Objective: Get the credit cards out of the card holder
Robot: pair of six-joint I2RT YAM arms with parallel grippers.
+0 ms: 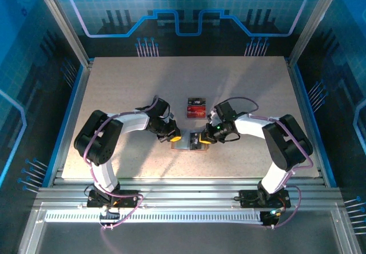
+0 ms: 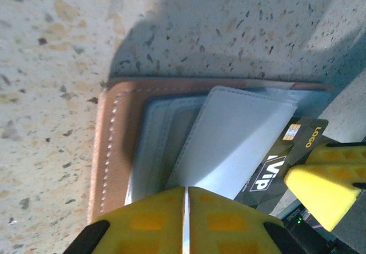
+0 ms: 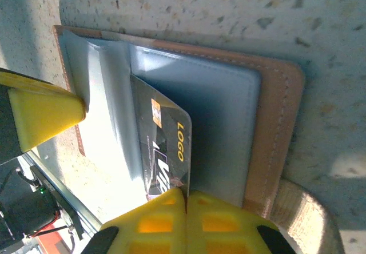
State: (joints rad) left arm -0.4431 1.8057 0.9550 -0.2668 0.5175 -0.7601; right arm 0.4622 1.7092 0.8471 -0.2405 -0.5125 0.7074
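The tan card holder [image 1: 182,146] lies spread open on the table between both grippers. My left gripper [image 2: 187,194] is slightly open on a grey inner pocket flap [image 2: 229,134] of the card holder [image 2: 111,145], pinning its near edge. My right gripper [image 3: 186,195] is shut on the corner of a dark credit card [image 3: 166,142] marked LOGO and VIP, which sticks partway out of a grey pocket of the card holder [image 3: 274,122]. The same card [image 2: 286,154] shows in the left wrist view. Behind the holder lie a red card [image 1: 195,112] and a dark card [image 1: 195,100].
The right gripper's yellow finger [image 2: 323,185] sits close beside the holder in the left wrist view. The left gripper's finger [image 3: 40,116] shows at the left of the right wrist view. Metal rails [image 1: 183,197] run along the table's near edge.
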